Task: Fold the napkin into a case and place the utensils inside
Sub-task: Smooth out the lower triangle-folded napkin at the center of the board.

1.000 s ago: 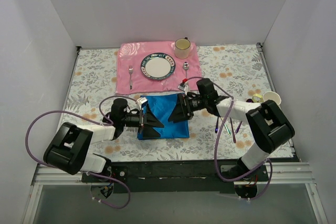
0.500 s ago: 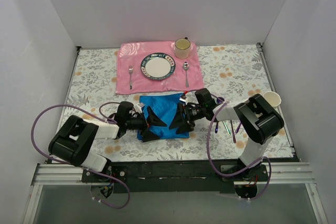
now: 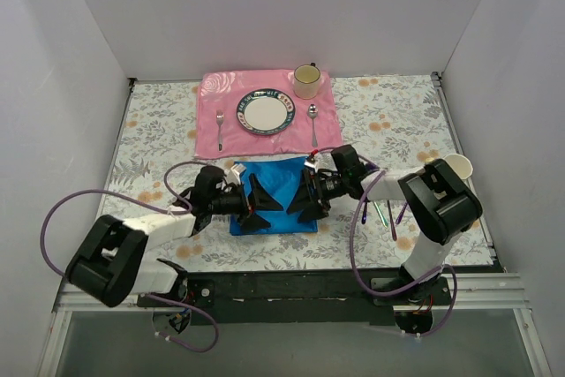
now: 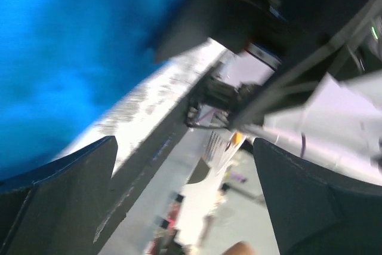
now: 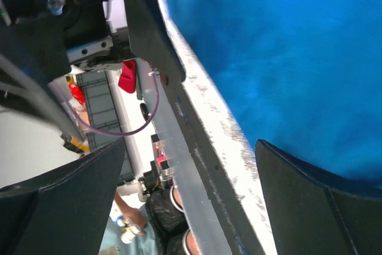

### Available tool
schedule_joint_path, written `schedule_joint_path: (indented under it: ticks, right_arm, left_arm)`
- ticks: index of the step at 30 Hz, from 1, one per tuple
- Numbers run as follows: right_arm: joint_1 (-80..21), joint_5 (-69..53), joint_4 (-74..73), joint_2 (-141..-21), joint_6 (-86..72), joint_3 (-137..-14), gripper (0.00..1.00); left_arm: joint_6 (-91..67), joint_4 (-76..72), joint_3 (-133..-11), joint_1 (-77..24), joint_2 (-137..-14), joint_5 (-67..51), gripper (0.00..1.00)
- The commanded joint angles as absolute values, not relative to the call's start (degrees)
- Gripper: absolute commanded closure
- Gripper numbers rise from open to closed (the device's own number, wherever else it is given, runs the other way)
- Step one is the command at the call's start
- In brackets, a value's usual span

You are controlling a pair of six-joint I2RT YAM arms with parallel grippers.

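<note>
— What did your claws hold?
— Nothing. My left gripper [image 3: 265,205] and right gripper [image 3: 297,200] gaped wide over the napkin [image 3: 278,184]. Only the overhead view showed the utensils [image 3: 381,211], at its three o'clock.

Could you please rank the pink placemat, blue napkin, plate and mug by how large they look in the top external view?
Largest to smallest:
1. pink placemat
2. blue napkin
3. plate
4. mug
</note>
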State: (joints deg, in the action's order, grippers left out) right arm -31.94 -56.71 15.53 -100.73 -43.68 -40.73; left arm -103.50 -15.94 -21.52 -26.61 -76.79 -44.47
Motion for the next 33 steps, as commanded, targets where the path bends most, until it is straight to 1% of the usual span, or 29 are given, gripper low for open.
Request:
schedule_joint_path:
  ticks: [1,3,6,9,13,17,21,27,33]
  right_arm:
    - [-31.64,-60.47,11.88,-91.50,-39.39,-47.18,0.01]
    - [-30.94,-58.02,6.63,-89.75,-36.66,-51.39,0.01]
    - [-30.67,-52.31,5.71,-91.30,-33.05,-55.88,0.01]
    - [-30.41,-50.28,7.73,-96.39,-34.54,-59.05,0.01]
    - [-29.88,-49.75,13.61,-102.64,-39.71,-63.01,0.01]
    - [-28.74,-49.83,20.37,-107.31,-43.24,-64.25,0.01]
    - [-27.69,-50.01,23.37,-112.40,-46.23,-64.16,0.01]
    - [-24.61,-49.66,24.17,-117.50,-46.32,-61.97,0.01]
    - [-23.82,-48.61,22.06,-120.15,-44.39,-61.52,0.01]
  left_arm:
    - [-97.31,-16.72,-27.76,-28.39,-67.16,-46.59,0.02]
    - [-95.72,-13.99,-28.39,-27.25,-66.36,-45.71,0.02]
    - [-97.03,-15.47,-27.33,-26.19,-68.37,-44.74,0.02]
    - [-98.26,-17.83,-27.33,-25.93,-70.66,-42.98,0.02]
    - [-97.30,-15.13,-28.47,-24.79,-74.87,-40.26,0.02]
    - [-97.04,-13.45,-27.95,-21.71,-78.12,-39.82,0.02]
    - [-95.80,-7.05,-29.62,-21.10,-81.38,-38.06,0.02]
    - [-96.06,-3.43,-29.27,-18.46,-84.81,-37.79,0.02]
    - [-96.42,-1.06,-27.42,-17.49,-85.08,-36.65,0.02]
